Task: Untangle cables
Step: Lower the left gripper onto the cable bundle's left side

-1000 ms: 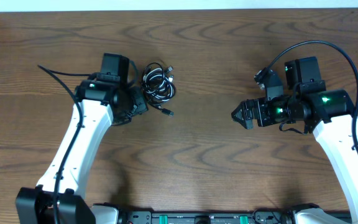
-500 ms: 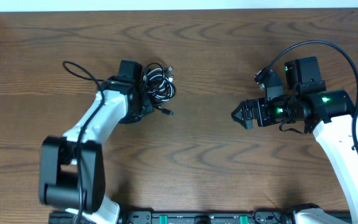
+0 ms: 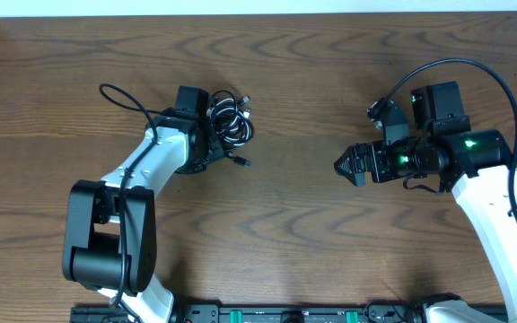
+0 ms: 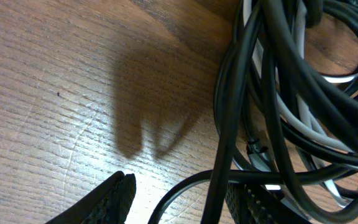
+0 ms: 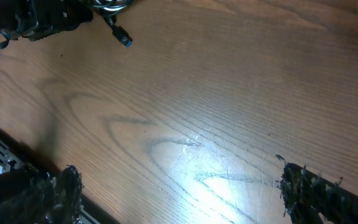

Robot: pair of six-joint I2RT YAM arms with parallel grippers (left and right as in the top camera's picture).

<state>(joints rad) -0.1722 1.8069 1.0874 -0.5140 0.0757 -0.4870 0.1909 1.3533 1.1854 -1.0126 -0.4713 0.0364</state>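
Black-and-white cables (image 3: 229,126) lie in a tangled coil; left gripper (image 4: 180,190) half-open astride one black strand, right gripper (image 5: 182,190) wide open, empty.

Left arm (image 3: 142,166) further right, fingers (image 4: 114,198) now at the cables (image 3: 230,121).

I count two arms on my screens, the left arm (image 3: 142,166) and the right arm (image 3: 487,197), and two grippers, the left gripper (image 4: 179,199) and the right gripper (image 3: 340,166). There is one table (image 3: 285,242) and one tangle (image 3: 230,121). Three plugs poke out: one plug (image 3: 246,100), a second plug (image 3: 241,162) and a third plug. I see one white strand (image 4: 319,130); the black strands (image 4: 229,124) are too knotted to count.
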